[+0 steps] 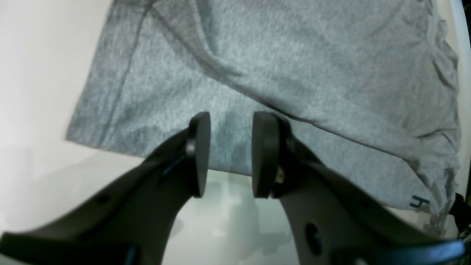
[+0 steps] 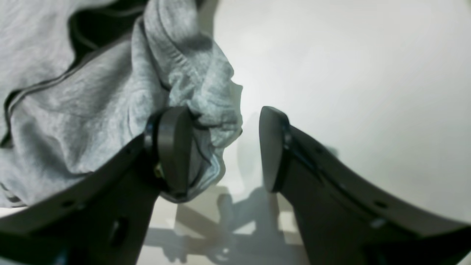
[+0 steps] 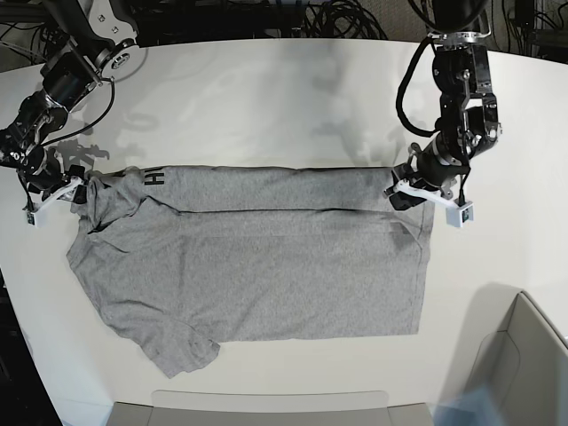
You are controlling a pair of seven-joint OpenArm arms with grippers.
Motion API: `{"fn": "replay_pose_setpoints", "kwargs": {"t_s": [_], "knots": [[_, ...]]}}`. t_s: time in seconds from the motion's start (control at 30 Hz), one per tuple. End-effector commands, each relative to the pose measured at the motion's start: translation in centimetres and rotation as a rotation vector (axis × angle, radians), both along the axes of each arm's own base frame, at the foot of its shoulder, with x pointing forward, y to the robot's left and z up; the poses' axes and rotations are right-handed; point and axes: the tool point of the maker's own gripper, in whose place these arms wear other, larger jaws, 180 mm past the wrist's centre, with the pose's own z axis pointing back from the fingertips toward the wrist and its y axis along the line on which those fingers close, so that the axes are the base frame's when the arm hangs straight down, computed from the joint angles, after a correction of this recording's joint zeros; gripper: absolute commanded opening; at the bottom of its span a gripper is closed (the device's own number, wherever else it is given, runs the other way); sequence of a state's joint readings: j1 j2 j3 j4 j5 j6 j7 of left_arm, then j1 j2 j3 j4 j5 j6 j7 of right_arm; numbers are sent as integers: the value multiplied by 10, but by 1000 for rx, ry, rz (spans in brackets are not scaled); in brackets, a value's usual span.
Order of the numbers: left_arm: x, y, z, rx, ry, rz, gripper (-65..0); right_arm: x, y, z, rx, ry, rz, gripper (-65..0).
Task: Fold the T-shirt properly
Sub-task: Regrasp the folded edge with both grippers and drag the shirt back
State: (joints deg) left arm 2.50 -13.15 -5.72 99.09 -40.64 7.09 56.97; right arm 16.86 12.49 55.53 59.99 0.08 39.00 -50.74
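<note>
T-shirt (image 3: 266, 266) part-folded | left gripper (image 1: 231, 154), right gripper (image 2: 224, 147) parted, holding nothing | risk: bunched corner snags right jaw, dragging fold.

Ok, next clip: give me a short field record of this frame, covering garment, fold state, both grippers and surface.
garment: grey T-shirt, spread flat, black lettering showing at one end
fold state: far long edge turned over onto the body; one far corner crumpled
left gripper: open, over the shirt's edge, nothing between the jaws
right gripper: open, bunched cloth against one finger, not clamped
surface: white table
</note>
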Motion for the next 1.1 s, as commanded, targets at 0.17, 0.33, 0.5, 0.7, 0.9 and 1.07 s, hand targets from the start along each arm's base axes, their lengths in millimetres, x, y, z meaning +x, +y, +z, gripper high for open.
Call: {"fn": "replay_pose_setpoints", "kwargs": {"t_s": [0.17,0.33,0.5,0.7,0.9,1.07], "knots": [[7,20,1,9,-25,61,-446,-5,-2,-2,-19,41,26,-353],[0,44,-18,7,29,136,-424,-8,-4,-2,-27,48,24,-353],[10,58,-18,24,12,178,-424,-10,-10,-2,-36,54,21,-353],[2,84,-45,138,72,218,-423,-15,-10,-5,-39,65,22,-353],[-3,86,-50,182,91,199,-423,-15,-10,-5,-40,65,22,-353],[1,62,-50,155,62,83,-423,-15,-10,-5,-40,65,22,-353]]}}
